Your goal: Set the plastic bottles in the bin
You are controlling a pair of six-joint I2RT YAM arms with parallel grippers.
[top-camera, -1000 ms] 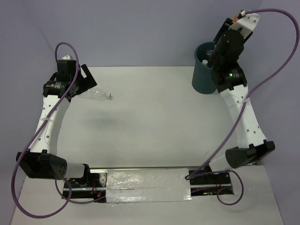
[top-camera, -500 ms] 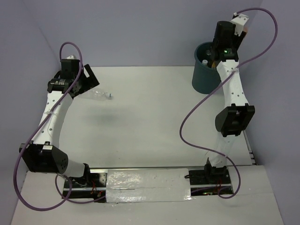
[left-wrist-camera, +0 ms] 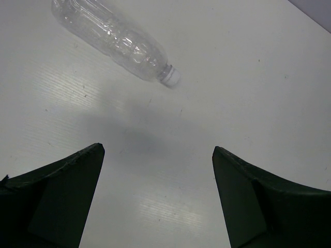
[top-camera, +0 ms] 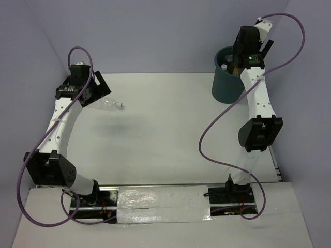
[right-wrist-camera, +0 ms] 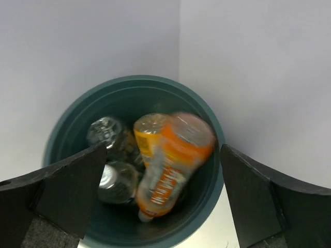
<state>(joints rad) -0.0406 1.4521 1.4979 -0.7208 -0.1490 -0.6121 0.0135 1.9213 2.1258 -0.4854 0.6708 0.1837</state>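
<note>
The dark teal bin [top-camera: 223, 82] [right-wrist-camera: 214, 132] stands at the back right. My right gripper [right-wrist-camera: 163, 150] hovers open above it, and an orange bottle [right-wrist-camera: 168, 165] is blurred, cap down, inside the bin. Two other bottles [right-wrist-camera: 111, 160] lie under it on the left. My right gripper [top-camera: 243, 49] shows above the bin's rim in the top view. A clear unlabelled bottle [top-camera: 109, 105] [left-wrist-camera: 114, 39] lies on its side at the back left. My left gripper [left-wrist-camera: 158, 150] [top-camera: 88, 88] is open over the table, just short of it.
A lilac wall corner [right-wrist-camera: 179, 36] rises right behind the bin. The table's right edge [top-camera: 269, 150] runs close to the right arm. Foil tape [top-camera: 163, 205] covers the near edge between the arm bases.
My right gripper opened and let go of the orange bottle, which now drops into the bin. The right arm reached forward over the bin. The left arm barely moved.
</note>
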